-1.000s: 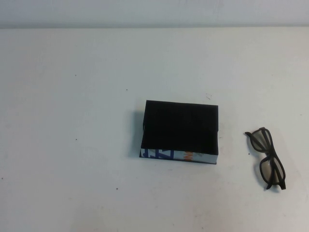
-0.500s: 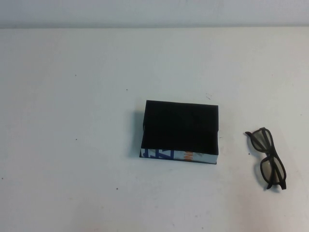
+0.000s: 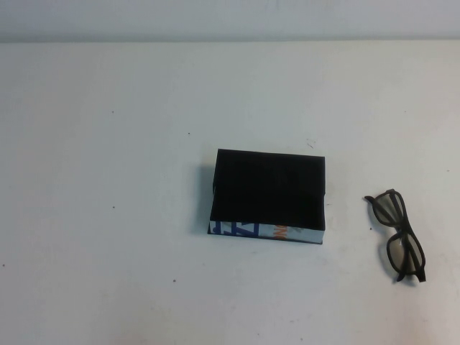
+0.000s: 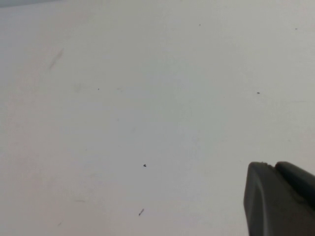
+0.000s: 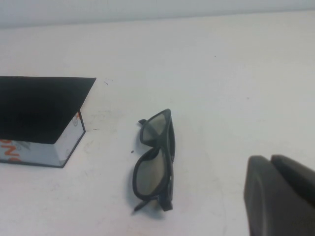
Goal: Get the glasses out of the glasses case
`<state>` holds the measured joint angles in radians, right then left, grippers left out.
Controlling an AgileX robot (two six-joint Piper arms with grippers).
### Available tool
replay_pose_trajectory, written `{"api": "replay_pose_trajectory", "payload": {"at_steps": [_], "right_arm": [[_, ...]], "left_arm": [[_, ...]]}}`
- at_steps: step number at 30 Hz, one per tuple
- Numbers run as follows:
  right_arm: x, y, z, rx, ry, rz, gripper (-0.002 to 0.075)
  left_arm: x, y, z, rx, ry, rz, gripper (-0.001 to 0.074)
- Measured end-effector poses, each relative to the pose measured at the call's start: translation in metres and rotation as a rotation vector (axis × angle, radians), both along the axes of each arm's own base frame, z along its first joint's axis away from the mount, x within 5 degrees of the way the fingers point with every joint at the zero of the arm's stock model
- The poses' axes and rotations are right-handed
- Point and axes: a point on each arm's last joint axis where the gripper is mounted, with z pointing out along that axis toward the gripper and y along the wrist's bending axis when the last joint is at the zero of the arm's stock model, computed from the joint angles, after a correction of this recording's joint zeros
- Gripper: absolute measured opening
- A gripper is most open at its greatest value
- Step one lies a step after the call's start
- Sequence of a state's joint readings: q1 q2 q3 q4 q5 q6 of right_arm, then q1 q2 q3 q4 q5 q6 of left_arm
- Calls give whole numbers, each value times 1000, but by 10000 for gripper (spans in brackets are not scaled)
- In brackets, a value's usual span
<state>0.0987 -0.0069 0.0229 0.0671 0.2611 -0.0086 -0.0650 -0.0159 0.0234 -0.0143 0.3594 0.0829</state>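
The glasses case (image 3: 268, 195), a black box with a white side strip with blue letters and an orange mark, sits near the middle of the table. It shows only black from above. The dark-framed glasses (image 3: 399, 234) lie folded on the table to the right of the case, apart from it. The right wrist view shows both the glasses (image 5: 155, 160) and the case (image 5: 42, 110). My right gripper (image 5: 270, 158) is shut and empty, off to the side of the glasses. My left gripper (image 4: 272, 165) is shut and empty over bare table. Neither gripper shows in the high view.
The white table (image 3: 108, 180) carries only small dark specks. A pale wall (image 3: 230, 18) runs along its far edge.
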Motion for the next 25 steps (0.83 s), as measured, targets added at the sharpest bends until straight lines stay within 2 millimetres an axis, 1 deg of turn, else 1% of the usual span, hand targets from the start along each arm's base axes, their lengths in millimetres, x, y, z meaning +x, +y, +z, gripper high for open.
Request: {"api": "replay_pose_trajectory", "payload": {"at_steps": [8, 25], "right_arm": [[-1, 0, -5, 1, 47, 4, -18], [-1, 1, -6, 4, 51, 7, -18]], "left_arm": [[0, 0, 0, 0, 0, 0, -5], [0, 0, 0, 0, 0, 0, -4]]}}
